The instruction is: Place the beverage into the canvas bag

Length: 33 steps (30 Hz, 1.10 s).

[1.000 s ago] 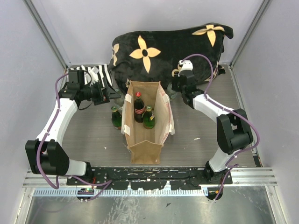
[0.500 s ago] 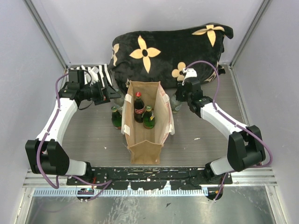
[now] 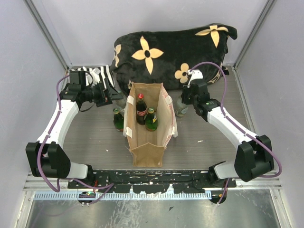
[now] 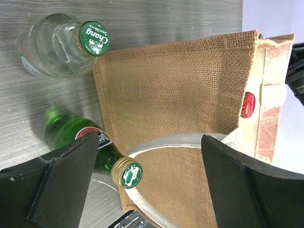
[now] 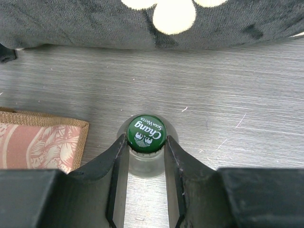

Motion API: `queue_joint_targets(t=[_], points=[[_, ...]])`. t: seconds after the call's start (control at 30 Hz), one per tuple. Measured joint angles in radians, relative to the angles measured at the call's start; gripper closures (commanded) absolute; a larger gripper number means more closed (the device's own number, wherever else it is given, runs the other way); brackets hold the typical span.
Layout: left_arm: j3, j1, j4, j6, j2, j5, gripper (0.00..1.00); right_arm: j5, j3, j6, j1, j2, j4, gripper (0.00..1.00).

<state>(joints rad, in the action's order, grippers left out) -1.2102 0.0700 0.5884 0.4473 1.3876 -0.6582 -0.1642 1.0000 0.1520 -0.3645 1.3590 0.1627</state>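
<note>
Plainly, the right tool (image 5: pixel 145 145) sat clamped narrowly on the neck of the clear soda-water bottle (image 5: pixel 146 134), just under its green cap (image 5: pixel 142 130), while the left tool (image 4: pixel 149 142) hung wide and empty at the left side of the canvas bag (image 3: pixel 148 154). The bottle hung upright slightly above the surface (image 5: pixel 237 85) just beside the bag's right wall, long axis vertical and cap pointing up. The bag's open mouth therefore lay leftward and higher, with the right arm nearer.
</note>
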Motion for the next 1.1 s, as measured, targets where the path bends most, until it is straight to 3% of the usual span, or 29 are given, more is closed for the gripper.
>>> queue_joint_targets(t=[1.1], points=[[0.0, 0.001, -0.008, 0.01, 0.0, 0.0, 0.05, 0.022, 0.419, -0.047, 0.0, -0.02, 0.168, 0.99]])
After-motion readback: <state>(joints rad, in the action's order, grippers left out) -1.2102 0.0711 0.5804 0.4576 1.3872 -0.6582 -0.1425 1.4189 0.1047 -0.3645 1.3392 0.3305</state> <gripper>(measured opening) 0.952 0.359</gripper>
